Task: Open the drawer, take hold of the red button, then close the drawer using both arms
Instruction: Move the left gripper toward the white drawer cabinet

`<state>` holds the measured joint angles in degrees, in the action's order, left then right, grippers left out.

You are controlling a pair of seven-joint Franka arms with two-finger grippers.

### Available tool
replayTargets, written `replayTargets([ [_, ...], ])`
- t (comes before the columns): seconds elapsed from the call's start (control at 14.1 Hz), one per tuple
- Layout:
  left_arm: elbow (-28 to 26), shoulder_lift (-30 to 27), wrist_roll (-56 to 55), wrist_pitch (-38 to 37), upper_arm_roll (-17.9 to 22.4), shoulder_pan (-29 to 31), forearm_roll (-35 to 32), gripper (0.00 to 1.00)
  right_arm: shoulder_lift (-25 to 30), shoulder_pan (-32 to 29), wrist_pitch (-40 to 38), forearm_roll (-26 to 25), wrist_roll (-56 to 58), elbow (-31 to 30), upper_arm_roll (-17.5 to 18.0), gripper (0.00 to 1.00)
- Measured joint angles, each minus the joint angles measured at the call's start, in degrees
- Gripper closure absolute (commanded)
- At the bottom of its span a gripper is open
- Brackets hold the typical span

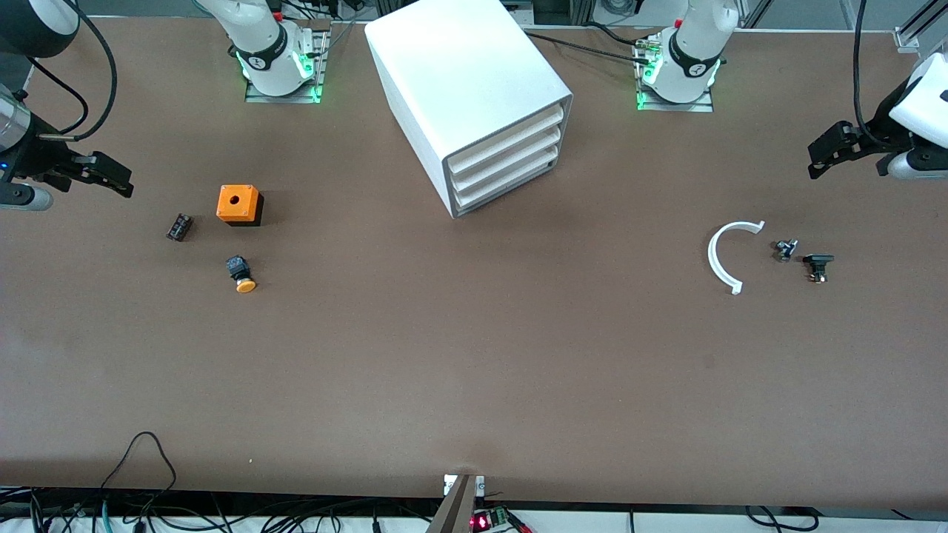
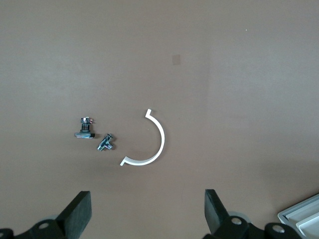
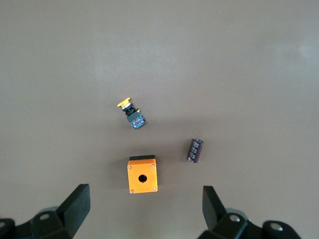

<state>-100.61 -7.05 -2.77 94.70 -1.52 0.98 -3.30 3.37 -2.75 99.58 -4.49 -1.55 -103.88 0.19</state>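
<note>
Drawers [image 1: 511, 159] in the white cabinet [image 1: 474, 96], all three, sit shut at twelve o'clock on the surface [image 1: 474, 355] in the front view. We find the red-capped button in none of the views and cannot tell where it is.

At nine o'clock the right hand [image 1: 122, 181] hangs with fingers spread wide, holding nothing. Toward that end of the surface lie an orange box [image 1: 238, 203] with a hole, a black cylinder [image 1: 179, 226], perhaps a capacitor, and an orange-capped button [image 1: 242, 274], each apart from the others.

At three o'clock the left hand [image 1: 815, 157] hangs just as wide and empty. Near it lie a white half ring [image 1: 720, 255] and two small metal parts [image 1: 785, 249], close together.
</note>
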Motion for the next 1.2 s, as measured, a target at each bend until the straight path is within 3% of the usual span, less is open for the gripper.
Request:
replayTargets([
  [1.2,0.91,0.76,0.00,-0.03,-0.49,-0.26,0.00,0.00,0.02,-0.02,-0.09,2.09,-0.05,-0.04,-0.41,0.00],
])
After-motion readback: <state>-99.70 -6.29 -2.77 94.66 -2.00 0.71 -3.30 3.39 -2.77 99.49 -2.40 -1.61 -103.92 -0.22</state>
